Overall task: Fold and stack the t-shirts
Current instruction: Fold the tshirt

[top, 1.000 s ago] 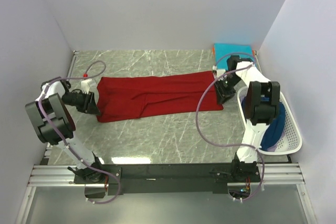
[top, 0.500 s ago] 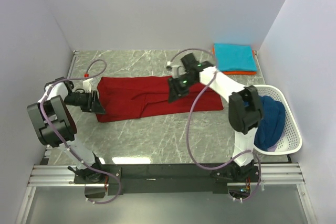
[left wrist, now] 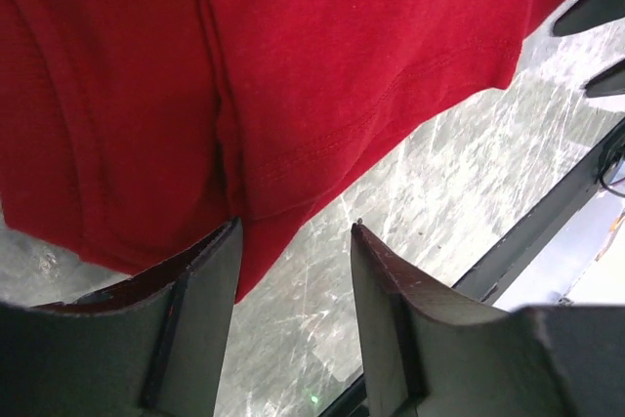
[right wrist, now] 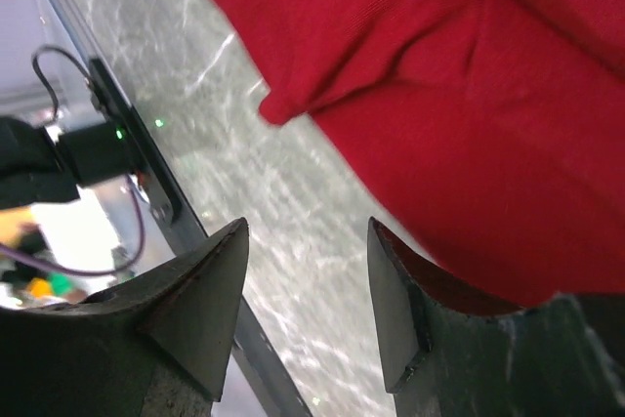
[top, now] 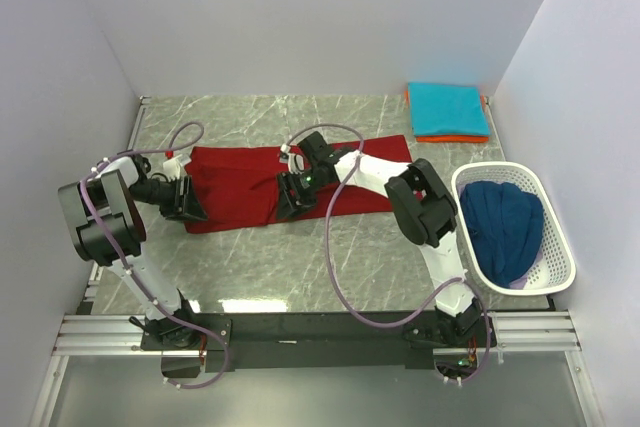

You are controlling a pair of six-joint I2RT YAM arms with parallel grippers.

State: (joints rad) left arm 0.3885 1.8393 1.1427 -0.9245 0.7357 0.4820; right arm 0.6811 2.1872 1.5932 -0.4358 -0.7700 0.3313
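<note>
Left hand (top: 186, 200) low at left end of dark red t-shirt (top: 240, 182), fingers spread, right hand (top: 290, 203) angled across to its near edge, mid-length, also spread, both empty.

Bright, even light; soft shadows.

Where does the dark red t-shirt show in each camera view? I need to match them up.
Top external: the dark red t-shirt lies lengthwise across the middle of the table.
Left wrist: it fills the upper left, with its hem slanting down to the lower left.
Right wrist: it fills the upper right.
Shared landmark: the grey marble table beside the shirt's edge.
</note>
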